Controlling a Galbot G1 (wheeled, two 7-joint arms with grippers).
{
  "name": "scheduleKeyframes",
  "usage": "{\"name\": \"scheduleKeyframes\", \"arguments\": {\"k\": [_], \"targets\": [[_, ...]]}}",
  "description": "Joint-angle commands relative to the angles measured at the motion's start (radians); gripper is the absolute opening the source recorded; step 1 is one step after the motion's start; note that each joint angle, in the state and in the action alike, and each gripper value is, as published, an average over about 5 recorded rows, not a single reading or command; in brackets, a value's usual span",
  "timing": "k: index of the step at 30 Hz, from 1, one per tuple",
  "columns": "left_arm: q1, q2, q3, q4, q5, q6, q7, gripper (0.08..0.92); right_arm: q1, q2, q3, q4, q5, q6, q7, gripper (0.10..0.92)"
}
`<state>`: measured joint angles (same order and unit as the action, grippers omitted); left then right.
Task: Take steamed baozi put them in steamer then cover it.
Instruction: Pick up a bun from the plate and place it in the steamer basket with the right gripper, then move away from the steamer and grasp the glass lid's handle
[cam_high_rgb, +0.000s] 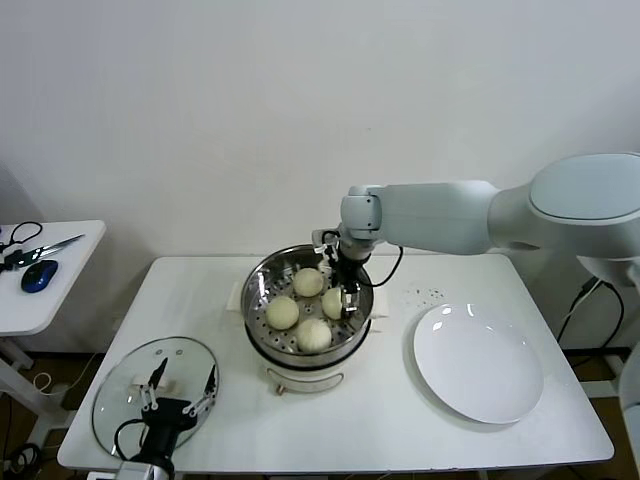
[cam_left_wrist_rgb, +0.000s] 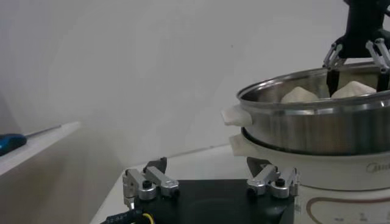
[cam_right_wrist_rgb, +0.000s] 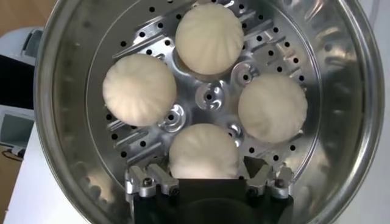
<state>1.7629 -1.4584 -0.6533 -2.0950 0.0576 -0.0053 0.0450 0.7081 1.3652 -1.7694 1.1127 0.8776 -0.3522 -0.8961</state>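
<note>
On the white worktop (cam_high_rgb: 400, 440) stands the steamer (cam_high_rgb: 262, 285), and inside it four steamed baozi (cam_high_rgb: 282, 312) lie on the perforated tray, close to each other. The right end effector (cam_high_rgb: 343, 294) reaches down into the steamer from the far side and its fingers stand apart around the bun nearest the right wall. The left end effector (cam_high_rgb: 180, 390) hovers with fingers apart over the glass lid (cam_high_rgb: 120, 385) at the front left corner of the worktop, and a white plate (cam_high_rgb: 478, 362) lies to the right of the steamer.
</note>
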Motion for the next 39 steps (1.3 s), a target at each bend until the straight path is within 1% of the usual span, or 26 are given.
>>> {"name": "scheduleKeyframes", "arguments": {"k": [1,6,13,18,22,25,28,31,33,39], "targets": [[0.0,-0.002,0.0,-0.006,0.003,0.002,0.0,0.823,0.012,-0.03,0.06,0.001,-0.013,0.0,-0.014,0.821],[0.005,-0.002,-0.002,-0.009,0.006,0.0,-0.001,0.823,0.067,-0.108,0.108,0.038,-0.016,0.022,-0.053,0.823],[0.012,-0.004,-0.006,-0.015,0.017,0.001,-0.001,0.823,0.114,-0.307,0.158,0.163,-0.023,0.061,-0.039,0.823],[0.017,-0.01,-0.006,-0.025,0.029,0.004,-0.001,0.823,0.089,-0.478,0.237,0.242,-0.038,0.141,0.095,0.823],[0.015,-0.02,-0.012,-0.028,0.039,0.004,-0.005,0.823,0.001,-0.65,0.309,0.325,-0.013,0.251,0.283,0.823],[0.009,-0.026,-0.016,-0.025,0.053,0.002,-0.008,0.823,-0.117,-0.765,0.391,0.375,0.02,0.359,0.432,0.823],[0.001,-0.032,-0.018,-0.021,0.076,-0.001,-0.01,0.823,-0.308,-0.852,0.573,0.396,0.032,0.449,0.525,0.823],[-0.008,-0.039,-0.019,-0.021,0.098,-0.001,-0.012,0.823,-0.551,-0.918,0.838,0.422,0.021,0.472,0.568,0.823],[-0.013,-0.041,-0.019,-0.021,0.112,0.0,-0.012,0.823,-0.72,-0.936,1.013,0.438,0.006,0.474,0.586,0.823],[-0.032,-0.045,-0.033,-0.025,0.213,0.007,-0.014,0.823,-1.215,-0.908,1.529,0.464,-0.047,0.473,0.607,0.823]]}}
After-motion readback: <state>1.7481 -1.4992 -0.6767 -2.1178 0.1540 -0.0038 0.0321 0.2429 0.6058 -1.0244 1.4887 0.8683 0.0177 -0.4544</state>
